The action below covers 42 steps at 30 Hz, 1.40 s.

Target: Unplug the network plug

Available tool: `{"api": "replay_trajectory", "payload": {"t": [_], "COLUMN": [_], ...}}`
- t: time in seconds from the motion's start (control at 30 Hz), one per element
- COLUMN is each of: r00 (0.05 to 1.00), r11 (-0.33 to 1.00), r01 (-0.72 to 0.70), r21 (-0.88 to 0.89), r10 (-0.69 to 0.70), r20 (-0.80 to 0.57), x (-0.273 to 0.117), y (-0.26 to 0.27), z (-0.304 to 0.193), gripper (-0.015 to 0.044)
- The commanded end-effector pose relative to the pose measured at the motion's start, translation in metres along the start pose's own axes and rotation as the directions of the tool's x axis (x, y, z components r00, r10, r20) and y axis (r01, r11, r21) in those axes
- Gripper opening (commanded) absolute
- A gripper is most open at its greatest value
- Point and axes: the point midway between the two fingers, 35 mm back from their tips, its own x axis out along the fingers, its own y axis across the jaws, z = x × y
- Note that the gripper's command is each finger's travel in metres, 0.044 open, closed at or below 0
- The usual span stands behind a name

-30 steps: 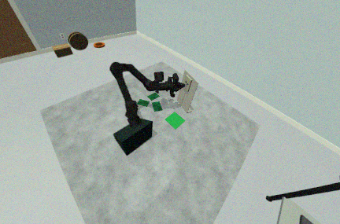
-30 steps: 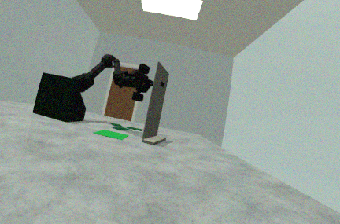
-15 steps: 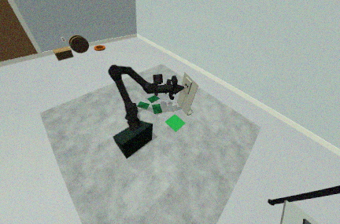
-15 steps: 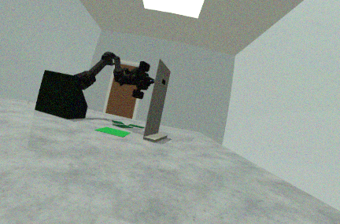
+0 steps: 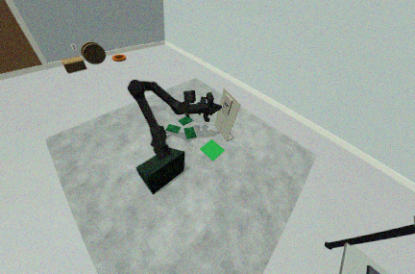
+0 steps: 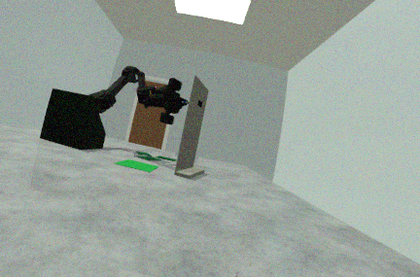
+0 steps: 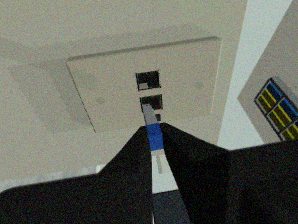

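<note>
Clamped narrowly on the blue plug [image 7: 155, 136] just ahead of the jaws, the grip suits a small, light, rigid piece whose thin tab looks fragile.

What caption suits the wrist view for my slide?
Black tool shut on the blue-and-grey network plug, its tip in front of the lower socket of the beige wall plate.

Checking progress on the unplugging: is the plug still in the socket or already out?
Already out. In the wrist view the plug has its tip in front of the lower socket, and the end effector is shut on its blue body.
</note>
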Motion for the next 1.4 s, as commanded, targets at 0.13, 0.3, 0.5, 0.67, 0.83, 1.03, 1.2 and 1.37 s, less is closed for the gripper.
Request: {"api": "replay_trajectory", "payload": {"t": [0.13,0.3,0.5,0.67,0.83,1.03,1.2,1.37], "r00": [1.0,1.0,1.0,1.0,1.0,1.0,1.0,1.0], "r11": [1.0,1.0,1.0,1.0,1.0,1.0,1.0,1.0], "r01": [0.0,0.0,0.0,0.0,0.0,0.0,0.0,0.0], "r21": [0.003,0.003,0.003,0.003,0.003,0.003,0.003,0.003], "r10": [0.0,0.0,0.0,0.0,0.0,0.0,0.0,0.0], "r20": [-0.006,-0.006,-0.006,-0.006,-0.006,-0.006,-0.006,-0.006], "x": [-0.005,-0.007,-0.01,-0.012,-0.015,-0.018,-0.02,-0.022], "y": [0.0,0.0,0.0,0.0,0.0,0.0,0.0,0.001], "z": [-0.002,-0.002,-0.002,-0.002,-0.002,-0.002,-0.003,-0.003], "gripper": [0.0,0.0,0.0,0.0,0.0,0.0,0.0,0.0]}}
